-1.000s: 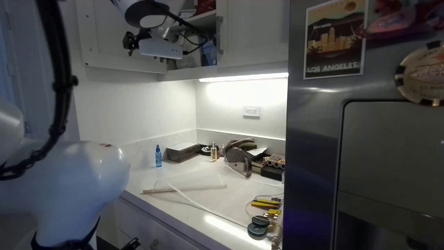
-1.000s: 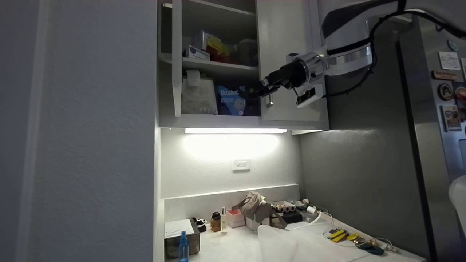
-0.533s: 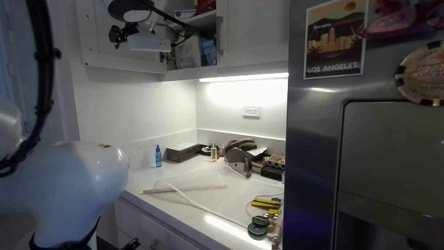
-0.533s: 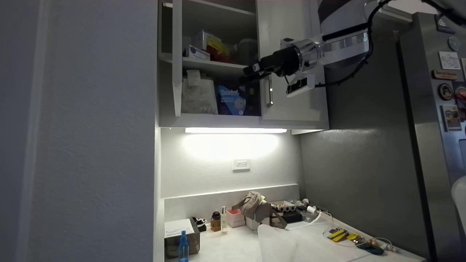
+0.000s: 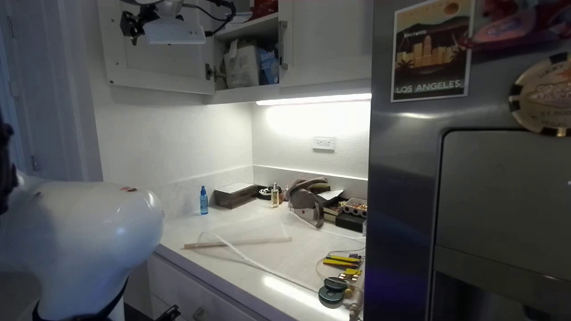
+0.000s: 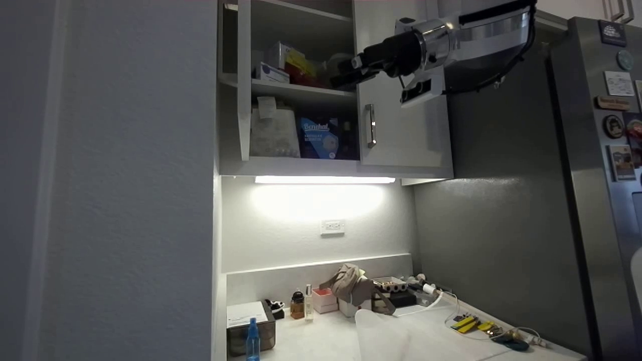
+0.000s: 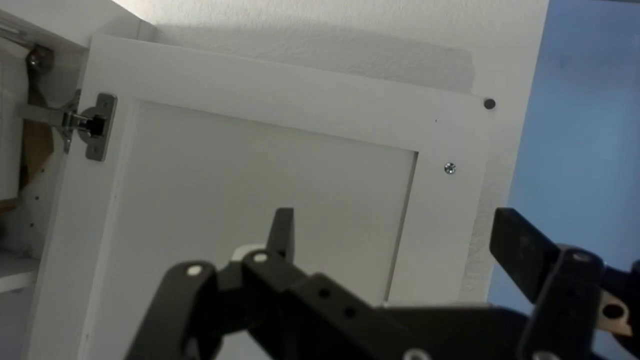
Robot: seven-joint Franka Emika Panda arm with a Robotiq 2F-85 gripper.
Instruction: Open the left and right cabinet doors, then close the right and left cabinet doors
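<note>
Gripper [image 7: 393, 235]: jaws wide, nothing between them; just risen, uncovering the handle [image 6: 371, 126] of the right cabinet door [image 6: 409, 120], and standing at that handle's 11 o'clock in an exterior view. Right cabinet door: closed, 1 o'clock in both exterior views. Left cabinet door [image 5: 160, 64]: open, 10 o'clock in an exterior view; inner face across the wrist view. Assessment: this departure suggests closing the left door next; a pending right-door opening remains possible.
</note>
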